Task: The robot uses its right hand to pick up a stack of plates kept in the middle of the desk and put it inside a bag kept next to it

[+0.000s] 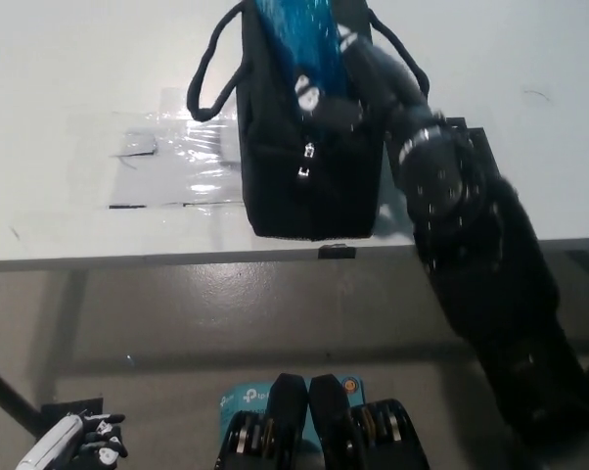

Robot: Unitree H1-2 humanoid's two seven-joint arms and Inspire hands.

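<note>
Currently | stack of plates (pixel 296 39) in blue wrap, sunk partly into the open bag (pixel 309 176) near the tabletop (pixel 69 117) edge | right hand (pixel 336 83) fingers clasped on it | risk: bag dragged off when withdrawn | left hand (pixel 84 441) low left, fingers unclear.

White desk (pixel 79 59); clear plastic sheet (pixel 182 162) taped flat; grey floor (pixel 177 323) below.
</note>
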